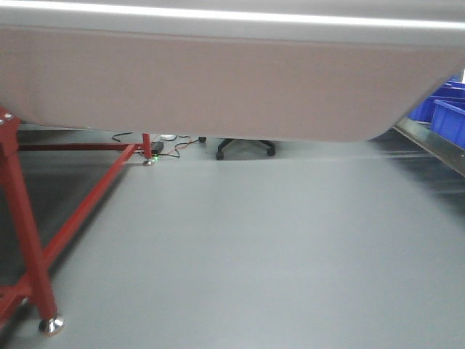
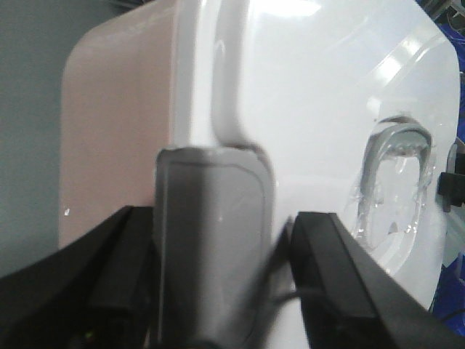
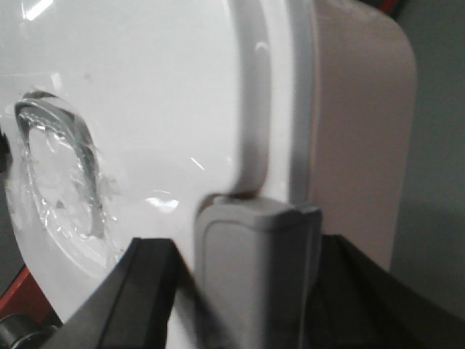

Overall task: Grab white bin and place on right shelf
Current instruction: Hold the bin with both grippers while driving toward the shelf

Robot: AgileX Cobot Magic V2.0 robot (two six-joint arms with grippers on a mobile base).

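Note:
The white bin [image 1: 218, 87] hangs above the floor and fills the top of the front view with its pale pinkish side. My left gripper [image 2: 221, 227] is shut on the grey end latch [image 2: 214, 254] of the bin [image 2: 312, 94], with a black finger [image 2: 120, 269] on either side. At the other end, my right gripper [image 3: 251, 251] is shut on the bin's [image 3: 145, 94] matching grey latch [image 3: 254, 283]. The glossy white lid has a clear recessed handle [image 2: 392, 182]. The steel front beam of the right shelf [image 1: 436, 145] runs along the right edge.
A red-beamed rack [image 1: 29, 218] stands on the left, with its foot on the grey floor [image 1: 254, 247]. Blue crates [image 1: 447, 116] sit on the right shelf. A black office chair base [image 1: 245, 147] and some cables [image 1: 171, 145] lie at the back.

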